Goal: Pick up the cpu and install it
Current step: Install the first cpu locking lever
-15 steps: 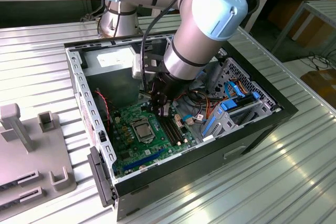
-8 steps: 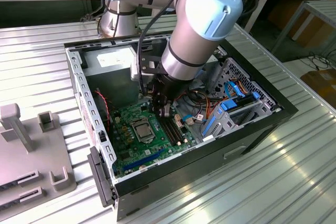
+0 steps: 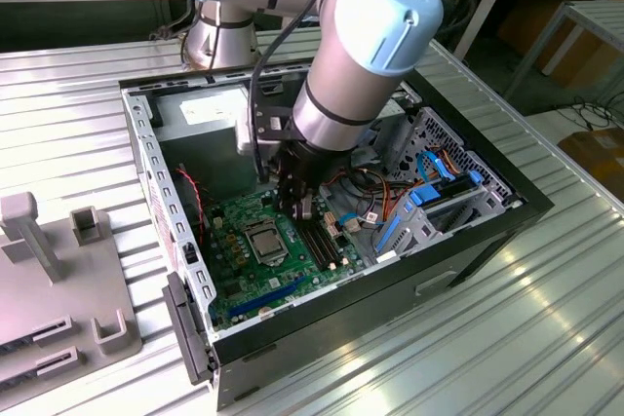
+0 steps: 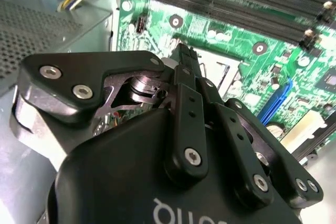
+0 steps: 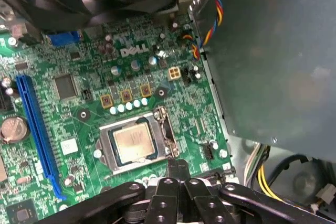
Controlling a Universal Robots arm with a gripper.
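Hovering over the motherboard (image 3: 261,250) inside the open computer case (image 3: 468,241), my gripper (image 5: 177,165) has its fingers pressed together with nothing between them.

In the first wrist view the cpu (image 5: 132,143) sits flat in its socket frame (image 5: 137,141), just beside my fingertips; in the exterior view the cpu (image 3: 267,238) lies just below my gripper (image 3: 295,204), near the memory slots (image 3: 322,245).
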